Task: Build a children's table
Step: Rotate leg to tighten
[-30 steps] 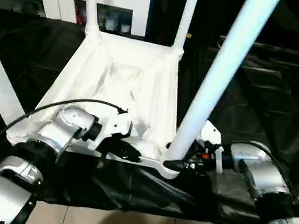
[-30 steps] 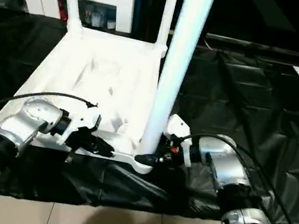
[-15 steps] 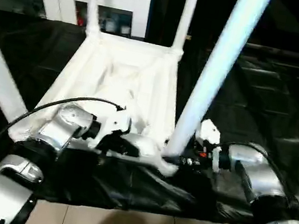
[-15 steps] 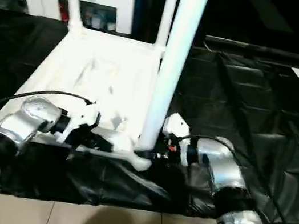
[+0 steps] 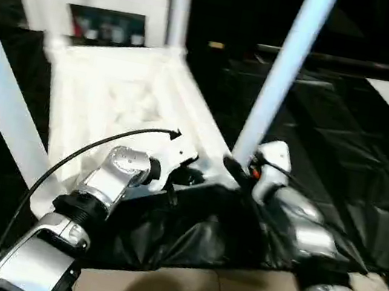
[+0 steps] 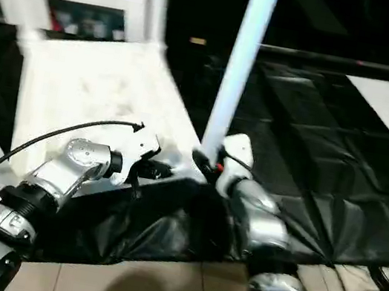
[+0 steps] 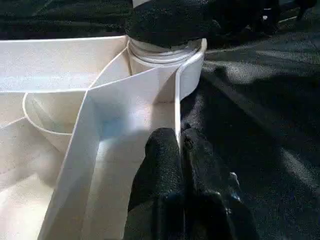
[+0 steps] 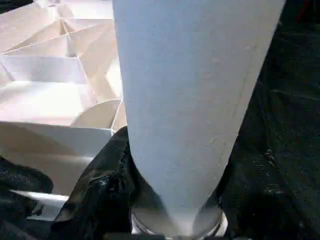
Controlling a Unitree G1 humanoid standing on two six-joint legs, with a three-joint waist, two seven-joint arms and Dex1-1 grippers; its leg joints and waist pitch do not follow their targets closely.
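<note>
The upturned tabletop point(image 5: 120, 95) lies on black sheeting point(image 5: 346, 142) with its legs rising. The left gripper point(image 7: 181, 150) pinches the near rim wall, fingers point(image 7: 160, 165) together. The right gripper point(image 5: 239, 172) seems clamped around the near-right leg point(image 5: 278, 77) at its socket.

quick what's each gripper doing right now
Left gripper: shut, pinching the tabletop rim.
Right gripper: closed around the near leg at its base.
</note>
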